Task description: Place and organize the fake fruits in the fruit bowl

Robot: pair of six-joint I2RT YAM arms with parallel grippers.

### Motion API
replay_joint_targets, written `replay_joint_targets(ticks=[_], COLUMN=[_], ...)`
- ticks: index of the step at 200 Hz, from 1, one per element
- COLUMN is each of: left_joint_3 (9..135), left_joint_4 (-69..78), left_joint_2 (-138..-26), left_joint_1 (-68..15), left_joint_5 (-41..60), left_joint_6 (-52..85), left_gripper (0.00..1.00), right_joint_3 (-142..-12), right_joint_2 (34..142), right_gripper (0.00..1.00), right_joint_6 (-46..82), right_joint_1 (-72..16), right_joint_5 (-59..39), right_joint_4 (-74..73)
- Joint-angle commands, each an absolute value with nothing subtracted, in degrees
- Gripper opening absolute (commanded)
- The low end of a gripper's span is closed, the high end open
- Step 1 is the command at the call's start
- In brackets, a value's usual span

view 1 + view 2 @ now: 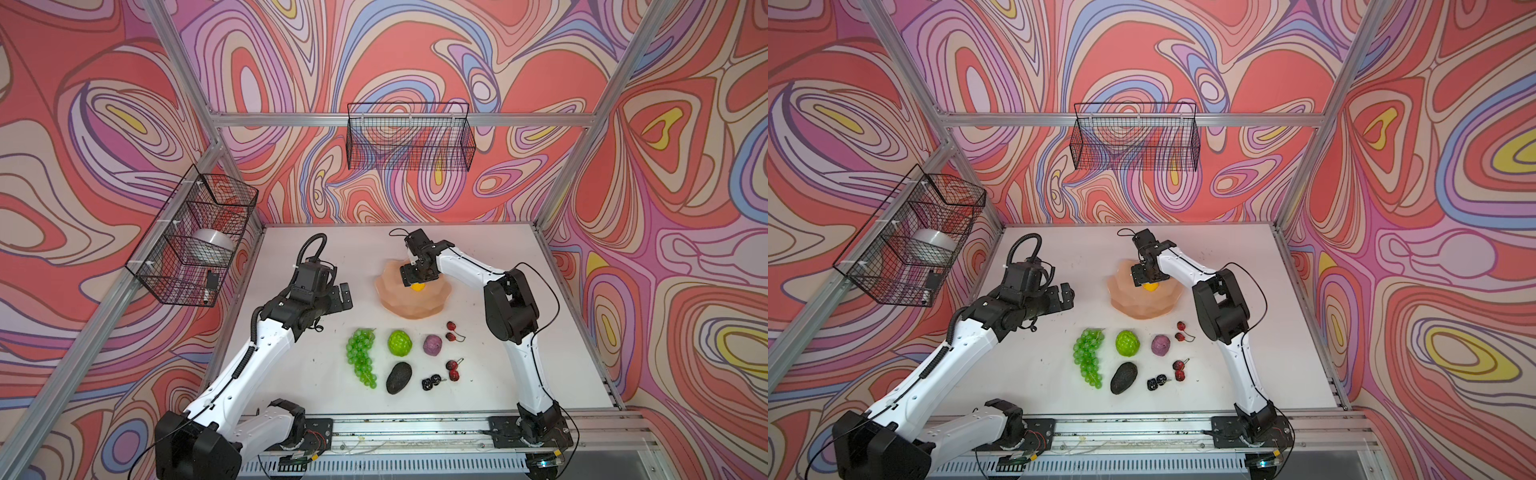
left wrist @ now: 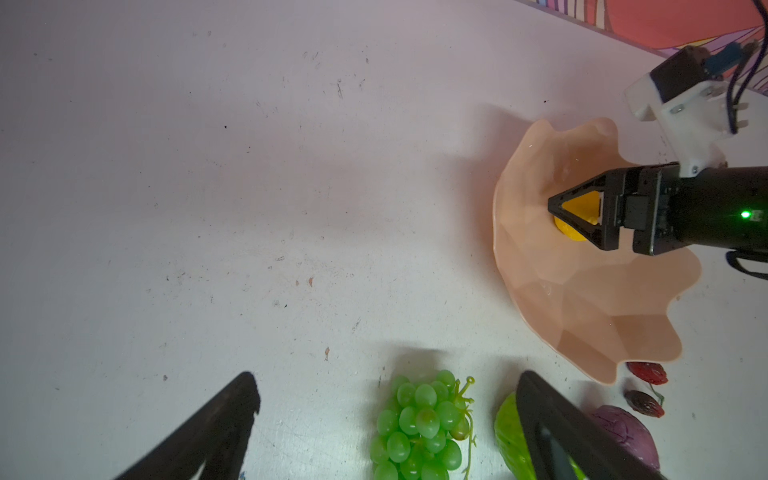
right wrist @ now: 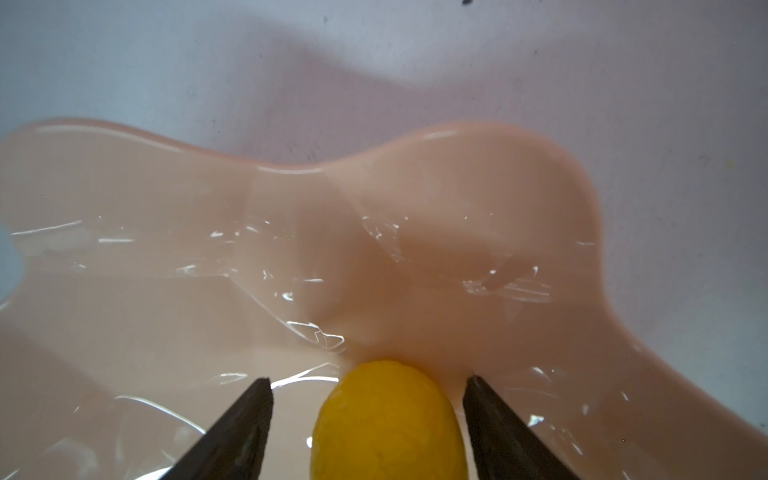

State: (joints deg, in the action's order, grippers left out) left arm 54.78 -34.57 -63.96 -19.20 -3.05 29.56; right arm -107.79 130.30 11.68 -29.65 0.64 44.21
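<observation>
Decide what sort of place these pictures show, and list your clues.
Probably a robotics lab test cell, not a kitchen: two white-and-black robot arms bolted to a metal rail, an aluminium-framed booth with swirl-printed walls, and plastic fruits laid out on a white tabletop.

In both top views my right claw [image 1: 417, 281] covers most of the yellow fruit [image 1: 417, 287], mid-frame. My right wrist view cuts that fruit off at its edge. In the left wrist view a finger [image 2: 552, 428] of my left claw [image 2: 386, 376] hides much of the lime-green ball [image 2: 509, 436]; the grape bunch [image 2: 419, 424] runs off the frame. What sits in the wire basket [image 1: 195, 241], left of frame, I cannot tell.
</observation>
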Motion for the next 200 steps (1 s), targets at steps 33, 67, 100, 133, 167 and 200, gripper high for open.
replay_joint_targets(ticks=[33, 67, 100, 133, 167, 200], left_joint_3=[57.8, 61.0, 66.0, 68.9, 74.4, 76.0], left_joint_4=[-37.9, -41.7, -47.6, -50.6, -54.0, -52.8], left_joint_2=[-66.9, -72.3, -78.5, -82.4, -89.2, -94.5], left_joint_1=[-19.3, -19.4, -21.9, -30.0, -37.5, -41.1], left_joint_5=[1.4, 10.0, 16.0, 17.0, 15.9, 14.4], left_joint_6=[29.4, 29.1, 26.8, 24.2, 24.3, 27.6], left_gripper=[0.99, 0.96, 0.89, 0.91, 0.94, 0.95], right_joint_3=[-112.0, -113.7, -109.6, -95.2, -79.2, -69.2], right_joint_2=[125.7, 121.8, 115.5, 105.1, 93.9, 87.0], right_gripper=[0.79, 0.80, 0.80, 0.80, 0.80, 0.80], right_joint_6=[8.1, 7.2, 7.8, 10.4, 13.2, 13.9], right_joint_1=[-29.9, -29.9, -30.0, -30.0, -30.0, -30.0], right_joint_5=[4.2, 4.3, 3.1, 1.8, 3.5, 5.4], right_joint_4=[46.0, 46.0, 44.2, 37.0, 30.7, 29.8])
